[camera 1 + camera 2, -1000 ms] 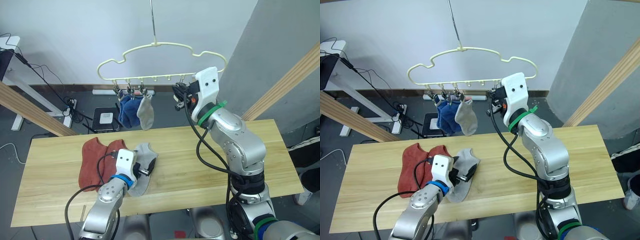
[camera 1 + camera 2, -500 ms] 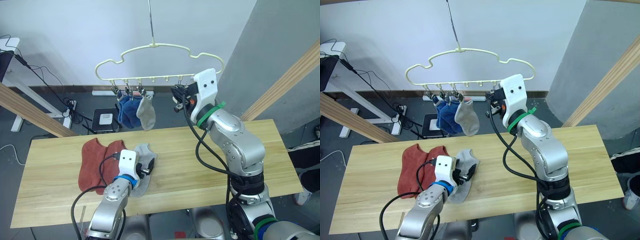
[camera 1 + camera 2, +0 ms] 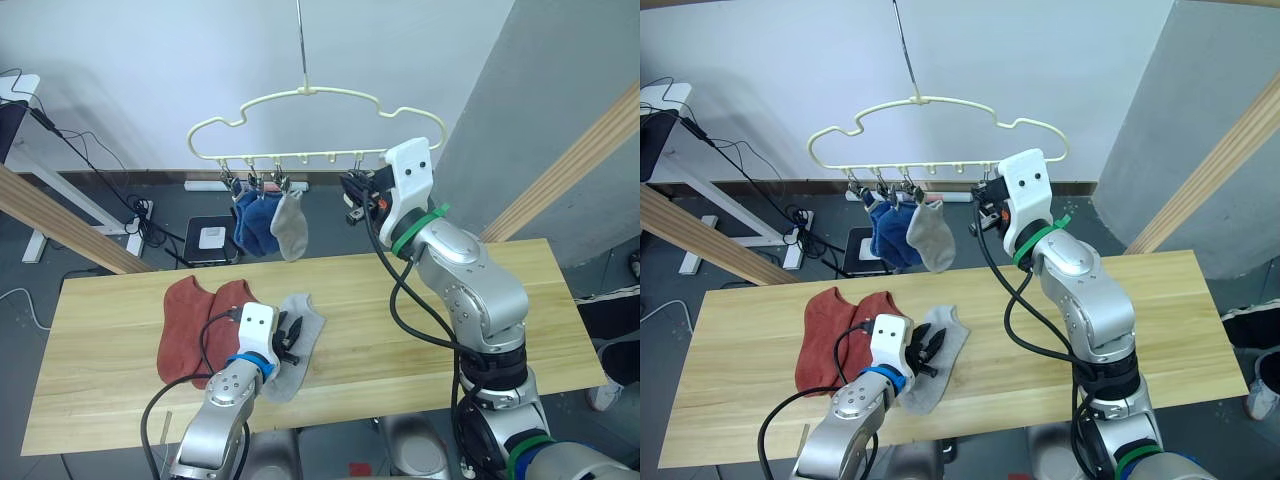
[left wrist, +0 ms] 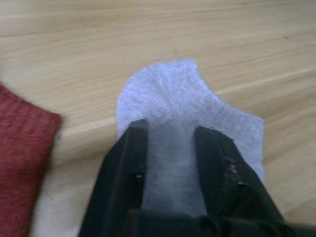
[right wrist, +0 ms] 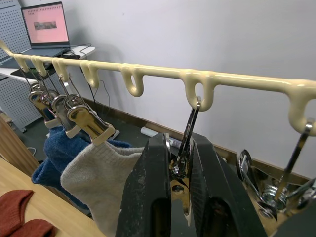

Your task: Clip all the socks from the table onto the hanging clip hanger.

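Now pinch the grey sock (image 4: 187, 123) near the table's (image 3: 560, 300) front edge between the spread left gripper (image 4: 170, 148), keeping the right gripper (image 5: 178, 173) squeezing its clip (image 5: 181, 163).

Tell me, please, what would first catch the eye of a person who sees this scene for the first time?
The cream clip hanger hangs above the table with two blue socks and a grey sock clipped on. The right pincer grips a free clip; the left pincer straddles another grey sock.
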Robot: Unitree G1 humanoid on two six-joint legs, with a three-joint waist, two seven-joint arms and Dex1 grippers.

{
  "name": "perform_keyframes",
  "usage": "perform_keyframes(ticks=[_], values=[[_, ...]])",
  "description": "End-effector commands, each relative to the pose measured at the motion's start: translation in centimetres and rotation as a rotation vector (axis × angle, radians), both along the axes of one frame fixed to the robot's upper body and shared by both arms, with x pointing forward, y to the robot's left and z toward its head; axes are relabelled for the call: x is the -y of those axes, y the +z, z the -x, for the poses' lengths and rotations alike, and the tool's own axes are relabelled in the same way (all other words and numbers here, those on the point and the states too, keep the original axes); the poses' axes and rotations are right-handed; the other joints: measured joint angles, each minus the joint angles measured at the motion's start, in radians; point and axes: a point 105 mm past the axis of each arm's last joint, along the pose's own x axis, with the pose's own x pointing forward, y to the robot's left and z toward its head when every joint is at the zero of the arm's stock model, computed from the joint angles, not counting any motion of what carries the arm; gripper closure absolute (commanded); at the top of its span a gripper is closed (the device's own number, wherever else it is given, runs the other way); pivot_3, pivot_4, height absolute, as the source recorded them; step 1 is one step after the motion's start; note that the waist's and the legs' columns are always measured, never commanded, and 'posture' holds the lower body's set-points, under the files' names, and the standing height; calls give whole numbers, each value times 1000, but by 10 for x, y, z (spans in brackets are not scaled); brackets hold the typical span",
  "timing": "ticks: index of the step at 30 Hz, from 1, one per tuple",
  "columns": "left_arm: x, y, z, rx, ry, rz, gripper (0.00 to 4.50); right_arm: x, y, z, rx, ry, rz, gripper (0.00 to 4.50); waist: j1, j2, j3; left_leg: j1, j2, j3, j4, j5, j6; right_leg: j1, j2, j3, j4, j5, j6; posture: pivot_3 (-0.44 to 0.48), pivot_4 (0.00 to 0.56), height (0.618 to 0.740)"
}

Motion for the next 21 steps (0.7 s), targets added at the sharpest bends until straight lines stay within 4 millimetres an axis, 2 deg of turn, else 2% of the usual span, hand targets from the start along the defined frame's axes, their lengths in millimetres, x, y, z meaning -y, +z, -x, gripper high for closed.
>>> perform_keyframes(ticks=[1, 3, 4, 10, 13, 17, 21], values=[[5, 4, 2, 35, -33, 29, 3987, -2, 13, 9, 54, 22, -30, 4336, 0, 0, 0, 0, 0, 0, 0, 0, 0, 0, 0, 0, 0, 0, 0, -222, 316, 737], [4, 6, 1, 57, -36, 28, 4451, -2, 13, 9, 53, 22, -30, 4336, 0, 0, 0, 0, 0, 0, 0, 0, 0, 0, 0, 0, 0, 0, 0, -223, 317, 737], [4, 9, 0, 73, -36, 35, 4500, -2, 12, 9, 53, 22, -30, 4336, 0, 0, 0, 0, 0, 0, 0, 0, 0, 0, 0, 0, 0, 0, 0, -223, 317, 737], [12, 50, -16, 297, -75, 99, 4500, -2, 13, 9, 53, 19, -34, 4336, 0, 0, 0, 0, 0, 0, 0, 0, 0, 0, 0, 0, 0, 0, 0, -224, 318, 737], [25, 74, -23, 387, -156, 167, 4500, -1, 14, 9, 54, 17, -37, 4336, 1, 0, 0, 0, 0, 0, 0, 0, 0, 0, 0, 0, 0, 0, 0, -224, 318, 737], [35, 104, -31, 414, -196, 345, 4500, -1, 14, 9, 54, 16, -36, 4336, 1, 0, 0, -1, 0, 0, 0, 0, 0, 0, 0, 0, -1, 0, 0, -224, 318, 737], [45, 120, -25, 410, -278, 418, 4500, 0, 13, 8, 53, 14, -36, 4336, -4, 0, 0, -1, -1, 0, 0, 0, 0, 0, 1, 0, -1, 0, 0, -232, 314, 737]])
